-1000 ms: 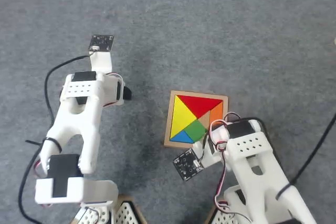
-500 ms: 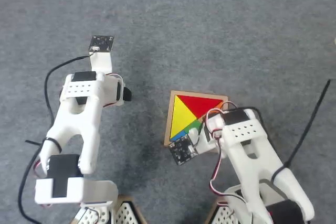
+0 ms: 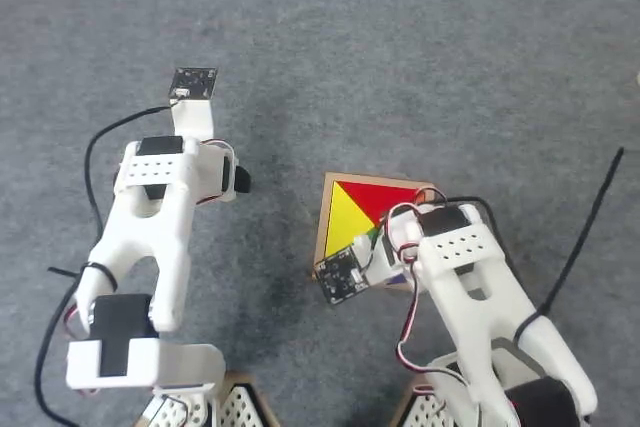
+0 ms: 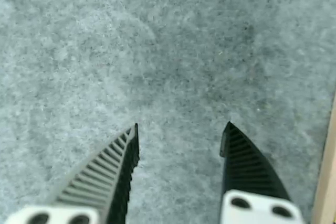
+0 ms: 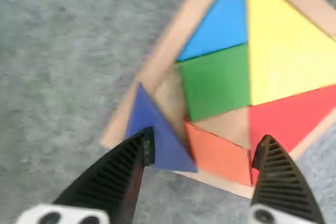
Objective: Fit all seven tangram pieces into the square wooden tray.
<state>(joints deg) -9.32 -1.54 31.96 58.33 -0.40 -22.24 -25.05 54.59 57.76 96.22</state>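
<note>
Six coloured pieces are seen at the square wooden tray (image 5: 164,64) in the right wrist view. A yellow triangle (image 5: 283,51), a red triangle (image 5: 294,121), a light blue triangle (image 5: 220,24) and a green square (image 5: 215,80) are laid flat inside it, edge to edge. An orange piece (image 5: 218,153) is set beside the red triangle, with bare wood left between it and the green square. A dark blue triangle (image 5: 155,129) is laid across the tray's rim, partly on the grey mat (image 5: 52,51), and is not seated.

The right gripper (image 5: 207,137) is held just above this corner with its jaws spread wide; nothing is gripped. One fingertip is seen over the dark blue triangle, but contact cannot be judged.

In the high view the tray (image 3: 324,217) is placed right of centre on the mat (image 3: 300,67), and its near corner is covered by the right arm (image 3: 460,257). The left arm (image 3: 155,217) is placed well apart from it. The left gripper (image 4: 181,127) is held partly open over bare mat, with nothing between its jaws.
</note>
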